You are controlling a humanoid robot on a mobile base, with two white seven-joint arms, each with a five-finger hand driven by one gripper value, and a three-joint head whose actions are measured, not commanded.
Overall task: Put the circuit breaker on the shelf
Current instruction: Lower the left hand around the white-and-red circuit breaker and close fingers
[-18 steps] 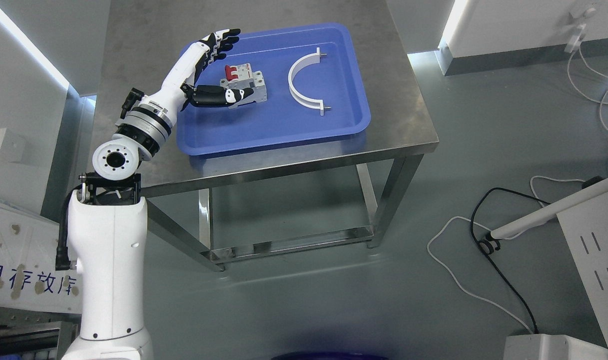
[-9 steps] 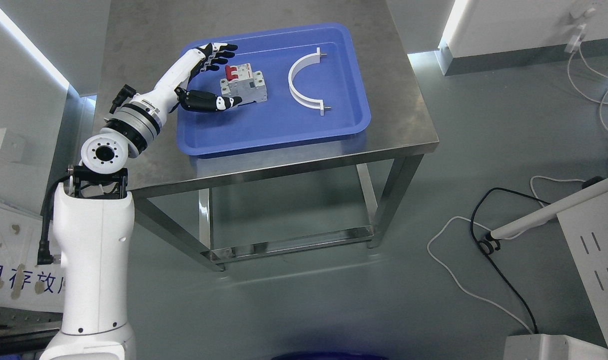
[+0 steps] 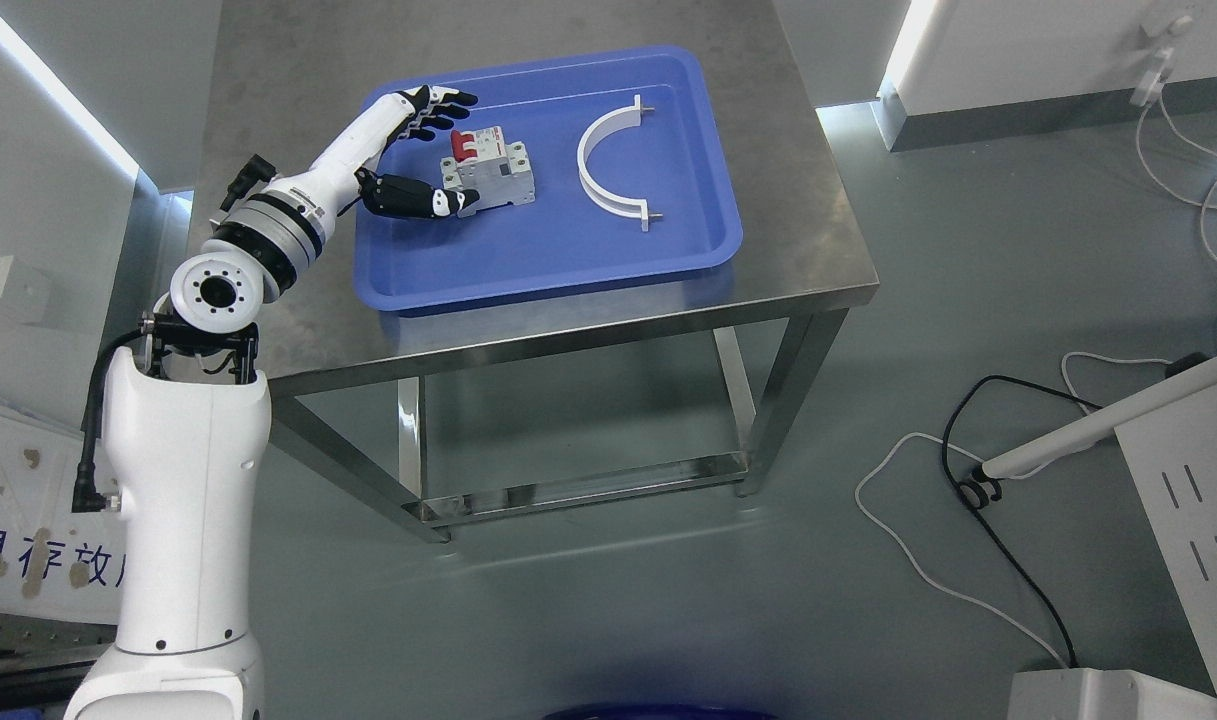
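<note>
Reach step, I judge: my left hand (image 3: 423, 150) is spread wide beside the circuit breaker (image 3: 488, 170), which lies in the blue tray (image 3: 568, 270) on the bench (image 3: 798, 220), ungrasped. Next I must close thumb and fingers around its body before lifting toward a shelf I cannot see.

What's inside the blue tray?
In the blue tray lie a grey circuit breaker with red switches and a white curved clamp. The left hand reaches in, covering part of the tray's floor.
</note>
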